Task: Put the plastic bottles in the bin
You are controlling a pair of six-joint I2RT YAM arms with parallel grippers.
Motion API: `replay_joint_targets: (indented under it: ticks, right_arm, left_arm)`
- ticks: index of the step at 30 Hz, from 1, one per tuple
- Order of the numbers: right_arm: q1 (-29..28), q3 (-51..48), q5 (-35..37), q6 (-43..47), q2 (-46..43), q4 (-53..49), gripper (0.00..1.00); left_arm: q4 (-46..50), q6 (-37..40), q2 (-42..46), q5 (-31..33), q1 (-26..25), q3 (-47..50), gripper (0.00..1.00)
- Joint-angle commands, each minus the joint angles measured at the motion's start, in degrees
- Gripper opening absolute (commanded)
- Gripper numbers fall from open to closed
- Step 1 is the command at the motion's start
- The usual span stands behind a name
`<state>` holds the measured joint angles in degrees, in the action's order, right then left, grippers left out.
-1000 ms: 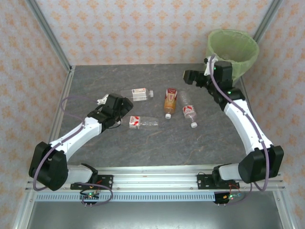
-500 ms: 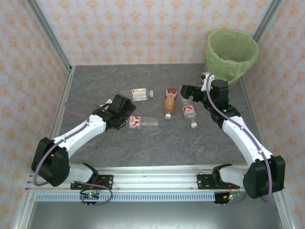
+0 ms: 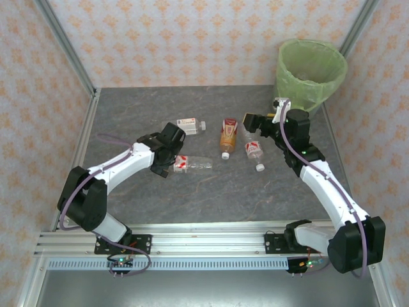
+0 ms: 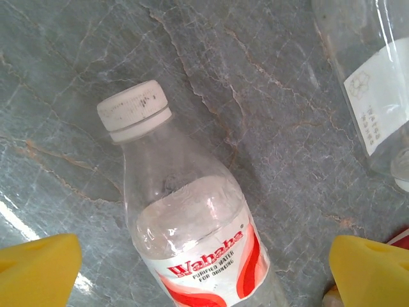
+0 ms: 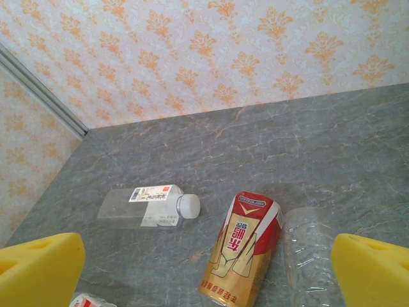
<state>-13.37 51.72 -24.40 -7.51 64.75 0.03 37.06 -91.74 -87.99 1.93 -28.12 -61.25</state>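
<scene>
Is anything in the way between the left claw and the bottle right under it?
Nothing I can see. The left gripper is open over the red-and-white bottle, with one yellow pad on each side. A second bottle lies off to the side, out of the way.

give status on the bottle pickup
Left gripper jaws open over the Wahaha bottle. Right gripper jaws open near the orange-label bottle. Four bottles on the table, bin unblocked.

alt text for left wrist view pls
A clear water bottle with a white cap and red-and-white label lies on the grey table, between the yellow pads of the open left pincer. Part of a second bottle shows top right.
</scene>
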Motion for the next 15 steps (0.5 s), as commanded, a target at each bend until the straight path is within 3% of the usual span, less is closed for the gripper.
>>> replay_joint_targets:
  ticks: [1, 9, 15]
  right_arm:
    - [-0.3, -0.4, 1.1, 0.2, -1.5, 0.0, 0.99]
    - [-0.3, -0.7, 1.2, 0.0, -2.4, -1.0, 0.99]
    - [-0.3, -0.7, 1.2, -0.7, -2.7, -1.6, 0.99]
  left_arm:
    - [2.8, -4.5, -0.9, 3.5, 0.2, 0.6, 1.00]
    - [-0.6, -6.6, -1.1, 7.6, 2.7, 2.5, 0.93]
    - [-4.4, -8.4, -2.5, 4.8, 4.5, 5.3, 0.87]
